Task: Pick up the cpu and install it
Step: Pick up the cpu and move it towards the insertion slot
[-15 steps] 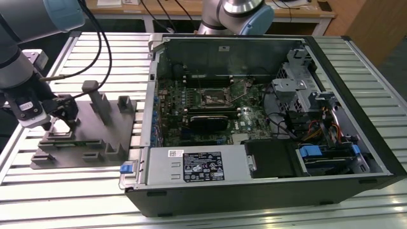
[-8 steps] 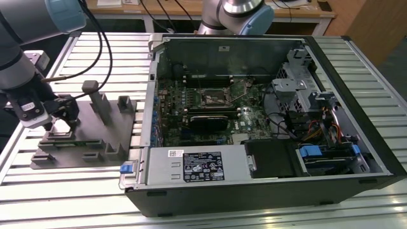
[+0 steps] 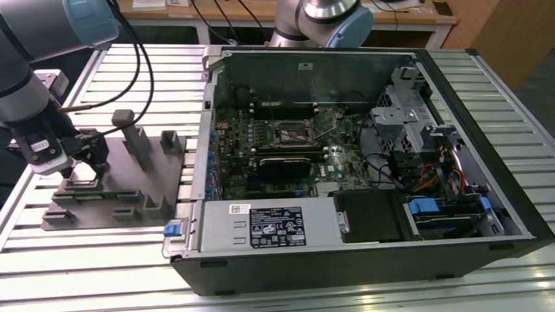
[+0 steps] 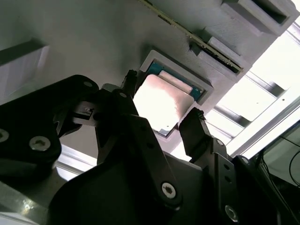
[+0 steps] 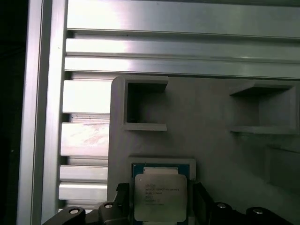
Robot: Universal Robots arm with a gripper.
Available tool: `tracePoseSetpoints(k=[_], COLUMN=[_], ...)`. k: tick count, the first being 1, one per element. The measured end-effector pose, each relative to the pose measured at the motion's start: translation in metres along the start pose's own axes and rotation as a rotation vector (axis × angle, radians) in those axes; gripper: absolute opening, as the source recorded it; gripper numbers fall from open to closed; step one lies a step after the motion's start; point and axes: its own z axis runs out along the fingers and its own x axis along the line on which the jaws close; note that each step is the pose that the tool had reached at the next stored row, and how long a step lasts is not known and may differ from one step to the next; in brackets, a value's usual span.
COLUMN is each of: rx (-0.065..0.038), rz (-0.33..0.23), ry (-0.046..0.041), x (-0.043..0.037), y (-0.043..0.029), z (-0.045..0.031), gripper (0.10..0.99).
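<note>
While the grey and light-blue robot arm (image 3: 30,91) leans in from the exterior view's left, its black two-finger gripper (image 3: 84,175) is down on the flat grey plastic fixture (image 3: 121,174) near that plate's left end. The fixture lies on the ribbed aluminium slotted table (image 3: 104,260) and has a few upright posts and small open-sided pockets moulded into it.

The small flat square cpu (image 5: 160,194) with the shiny silver-grey metal top sits in a shallow framed recess of the fixture, with a bit of green board edge peeking out around the lid. In both wrist views the claw is straddling it, one black finger on each side. The jaws look spread, with thin slivers of gap to the chip's edges in the first wrist view, so I'd call it not clamped. From the second wrist view the cpu (image 4: 164,103) looks flat in its recess, and the fingertips (image 4: 193,123) are level with its edges.

Moving right in the exterior view, just beside the fixture there's the big black open computer case (image 3: 364,263) lying on its side. Inside it are a dark green motherboard (image 3: 238,130), a square metal-framed socket (image 3: 290,130) near the middle, and a black rectangular heatsink block (image 3: 282,166) just below that. A silver power supply box (image 3: 269,224) runs along the near wall. Further right are grey drive cages with blue plastic latches (image 3: 425,208). Behind the case there's the base of a second grey and blue arm (image 3: 325,19).
</note>
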Motion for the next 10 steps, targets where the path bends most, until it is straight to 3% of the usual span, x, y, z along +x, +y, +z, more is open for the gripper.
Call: tracePoseSetpoints(k=[10], rx=[0.0], rz=[0.0], ry=[0.0001], x=[0.0015], y=[0.0], z=[0.0026], gripper=[0.647])
